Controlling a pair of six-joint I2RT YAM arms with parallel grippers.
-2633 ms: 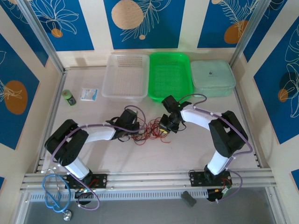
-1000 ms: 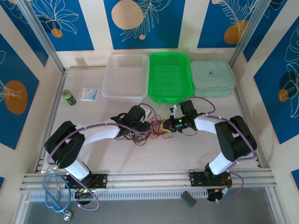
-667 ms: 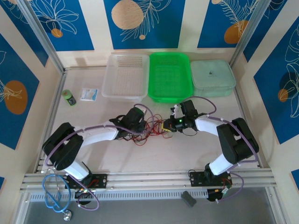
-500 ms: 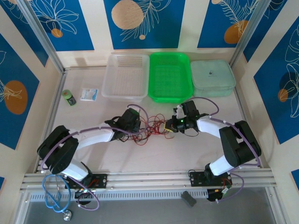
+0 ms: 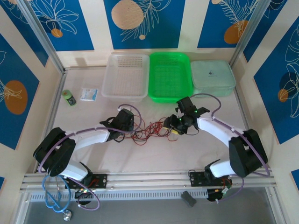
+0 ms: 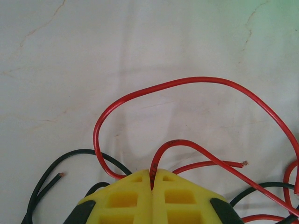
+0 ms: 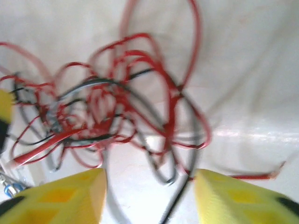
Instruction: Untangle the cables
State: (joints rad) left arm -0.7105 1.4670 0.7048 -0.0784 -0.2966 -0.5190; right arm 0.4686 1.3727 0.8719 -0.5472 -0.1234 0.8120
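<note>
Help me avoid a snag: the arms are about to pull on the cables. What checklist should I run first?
1. Left gripper shut on one red cable: ok.
2. Right gripper open: ok.
3. Right gripper free of the thin red and black cables: cannot tell; blurred strands cross between its fingers.
4. Cables lying separated: not ok; one tangle between both grippers.
5. Clear plastic basket and green plastic basket apart from the tangle: ok.
</note>
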